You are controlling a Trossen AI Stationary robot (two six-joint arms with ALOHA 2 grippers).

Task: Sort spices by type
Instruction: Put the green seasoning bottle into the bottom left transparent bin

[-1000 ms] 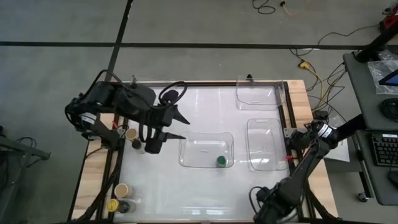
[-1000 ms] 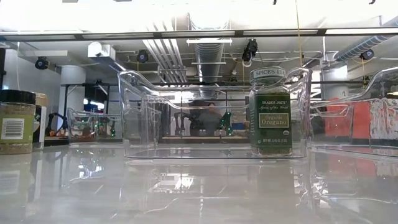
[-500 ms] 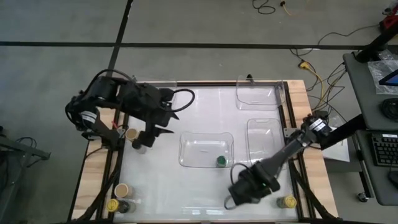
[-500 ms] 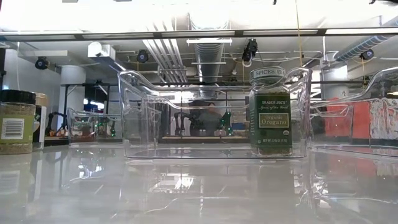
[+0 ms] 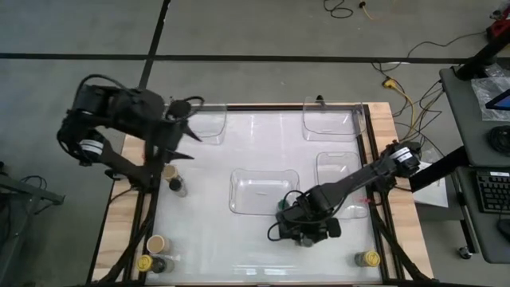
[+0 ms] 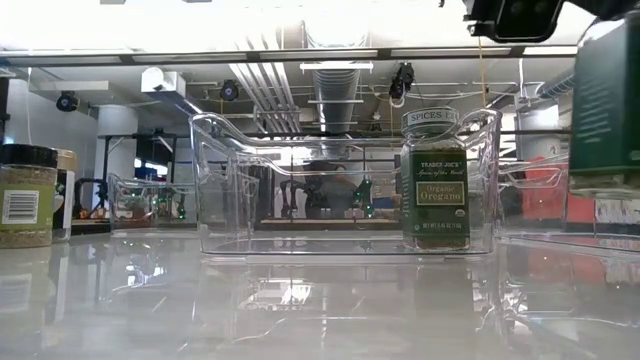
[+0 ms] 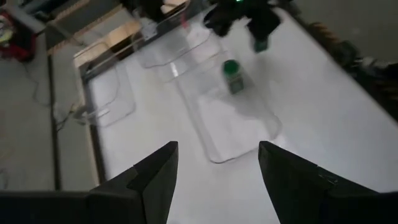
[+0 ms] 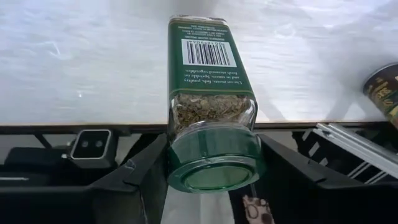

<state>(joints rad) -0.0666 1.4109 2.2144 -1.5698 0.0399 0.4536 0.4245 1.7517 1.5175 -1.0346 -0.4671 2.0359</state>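
Right tool [image 8: 208, 180] closed on a green-lidded jar [image 8: 210, 106], gripped by its lid end between the 2 dark fingers [image 8: 140, 180]; the jar's label is dark green and shows a white barcode panel with fine print too small to read; dried green flakes show through the clear glass near the lid. In the high view the right tool [image 5: 307, 227] sits over the bench [image 5: 215, 255], just beside the near right corner of the central clear tray [image 5: 263, 191]; in the low view the held jar [image 6: 605, 100] hangs above the bench at the right edge.

A second green-lidded jar [image 6: 434, 180] stands upright inside the central tray [image 6: 240, 180]; its lid reads "SPICES", its label "TRADER JOE'S" and "Organic Oregano"; from above its green lid [image 5: 281, 206] lies at the tray's near right corner.

Left tool [image 7: 214, 180] open, fingers [image 7: 152, 180] spread and holding nothing; it is raised over the far left part of the bench [image 5: 179, 127].

Other jars: 1 black-lidded jar [image 6: 27, 195] with green-brown contents and a barcode, at the left edge of the low view; 1 tan-lidded jar [image 5: 169, 171] and a dark jar [image 5: 178, 186] near the left edge; 1 tan-lidded [image 5: 156, 242], 1 yellow-lidded [image 5: 143, 261] at the near left corner; 1 yellow-lidded [image 5: 368, 258] near the near right corner.
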